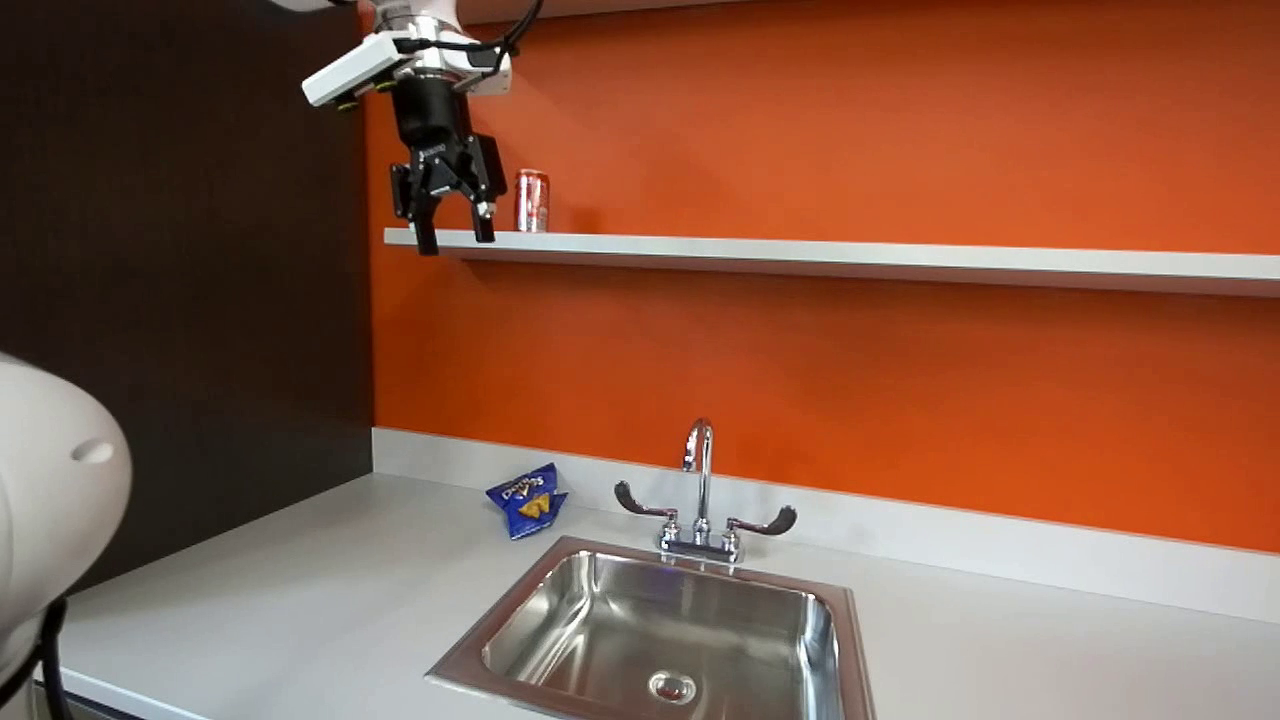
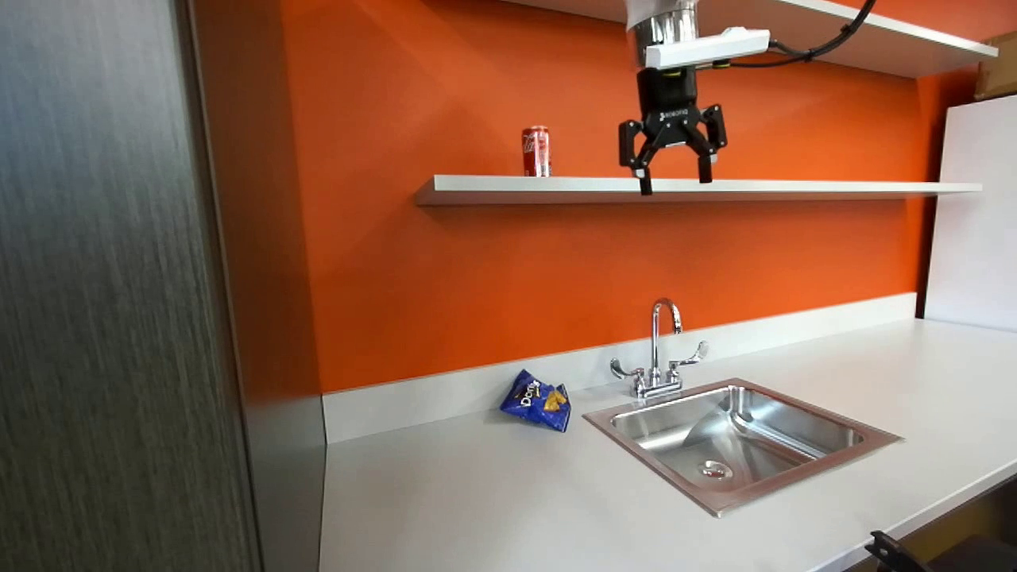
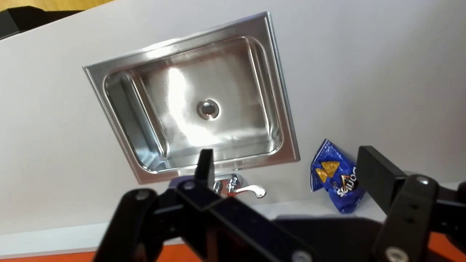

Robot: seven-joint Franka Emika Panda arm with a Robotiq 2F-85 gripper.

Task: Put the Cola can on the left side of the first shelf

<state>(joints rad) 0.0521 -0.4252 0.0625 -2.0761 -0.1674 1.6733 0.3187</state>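
The Cola can (image 1: 532,204), red with a silvery top, stands upright on the first shelf (image 1: 800,250) near its left end. The can (image 2: 536,151) and the white shelf (image 2: 493,184) show in both exterior views. My gripper (image 1: 456,240) is open and empty, fingers pointing down, apart from the can. In an exterior view the gripper (image 2: 675,183) appears to the right of the can, with its fingertips at about shelf height in the picture. In the wrist view the open fingers (image 3: 291,165) have nothing between them. The can and the shelf are out of the wrist view.
A blue snack packet (image 1: 528,500) lies on the counter beside the steel sink (image 3: 160,54). The tap (image 1: 703,480) stands behind the sink. A higher white shelf (image 2: 794,32) is above. A dark panel (image 1: 200,250) bounds the left side.
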